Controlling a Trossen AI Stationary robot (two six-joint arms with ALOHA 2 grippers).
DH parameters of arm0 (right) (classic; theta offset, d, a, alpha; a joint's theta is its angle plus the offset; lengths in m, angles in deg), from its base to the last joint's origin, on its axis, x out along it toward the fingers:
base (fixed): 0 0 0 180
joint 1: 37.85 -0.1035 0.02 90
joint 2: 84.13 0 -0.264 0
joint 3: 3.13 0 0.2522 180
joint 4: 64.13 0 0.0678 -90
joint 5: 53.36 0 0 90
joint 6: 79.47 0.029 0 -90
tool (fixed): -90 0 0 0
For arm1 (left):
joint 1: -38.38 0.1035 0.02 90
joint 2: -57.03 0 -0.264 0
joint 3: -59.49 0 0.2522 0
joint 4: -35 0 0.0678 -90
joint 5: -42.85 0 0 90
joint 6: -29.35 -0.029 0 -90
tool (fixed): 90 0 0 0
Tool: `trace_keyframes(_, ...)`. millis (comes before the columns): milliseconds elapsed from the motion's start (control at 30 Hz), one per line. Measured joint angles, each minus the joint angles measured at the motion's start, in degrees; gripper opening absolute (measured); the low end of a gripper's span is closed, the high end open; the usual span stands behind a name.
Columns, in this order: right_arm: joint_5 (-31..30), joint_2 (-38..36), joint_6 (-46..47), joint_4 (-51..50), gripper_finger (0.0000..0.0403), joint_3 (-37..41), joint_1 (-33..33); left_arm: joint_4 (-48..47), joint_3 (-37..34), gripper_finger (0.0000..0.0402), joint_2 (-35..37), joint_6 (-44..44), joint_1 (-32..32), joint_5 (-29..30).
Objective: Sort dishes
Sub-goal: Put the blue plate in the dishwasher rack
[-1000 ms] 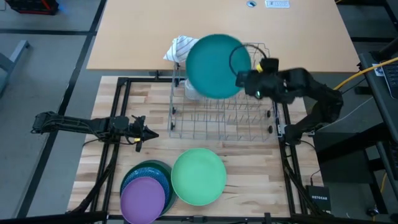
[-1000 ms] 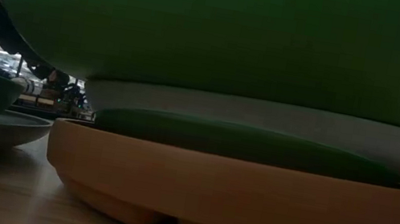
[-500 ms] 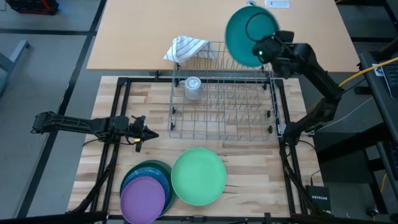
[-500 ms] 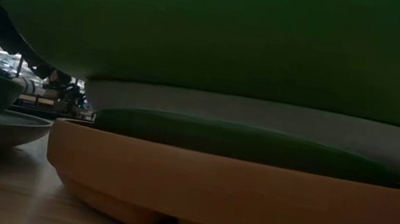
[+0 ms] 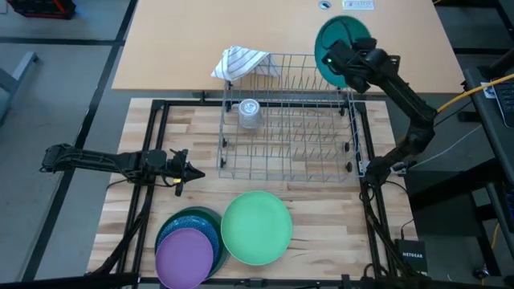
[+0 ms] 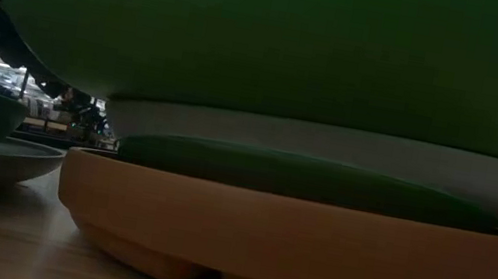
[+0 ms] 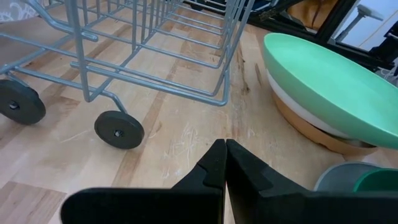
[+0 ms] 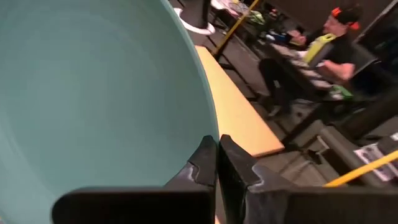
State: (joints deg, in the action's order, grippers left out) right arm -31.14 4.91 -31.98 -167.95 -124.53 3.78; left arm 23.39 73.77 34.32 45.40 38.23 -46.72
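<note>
High view: the right gripper point(image 5: 331, 61) stood at the upper right of the frame, above the far right corner of the wire dish rack point(image 5: 289, 128), its fingers pinched shut on the rim of a teal plate point(image 5: 347, 36) held tilted on edge in the air. A small clear glass point(image 5: 250, 112) sat inside the rack at its upper left, and a striped white cloth point(image 5: 239, 62) lay just beyond that corner. The left gripper point(image 5: 189, 172), fingers closed on nothing, rested at the left of the frame, beside the rack. At the bottom centre a light green plate point(image 5: 256, 226) topped one stack; just left of it a purple plate point(image 5: 184, 254) topped another. Low view: the light green plate lay over a white dish point(image 6: 318, 149), a dark green dish point(image 6: 313, 179) and a tan divided plate point(image 6: 293, 238).
</note>
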Motion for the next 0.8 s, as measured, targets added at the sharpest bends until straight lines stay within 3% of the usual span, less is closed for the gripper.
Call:
trace_keyframes(300, -1.7, 0.8, 0.1, 0.0, 0.0005, 9.4, 3.5, -0.2, 0.0, 0.0000, 0.0, -0.3, 0.0, 0.0)
trace_keyframes(800, -1.7, 3.6, 1.6, 0.1, 0.0005, 10.5, 3.4, 0.0, 0.0, 0.0000, 0.0, -1.5, 0.0, 0.0)
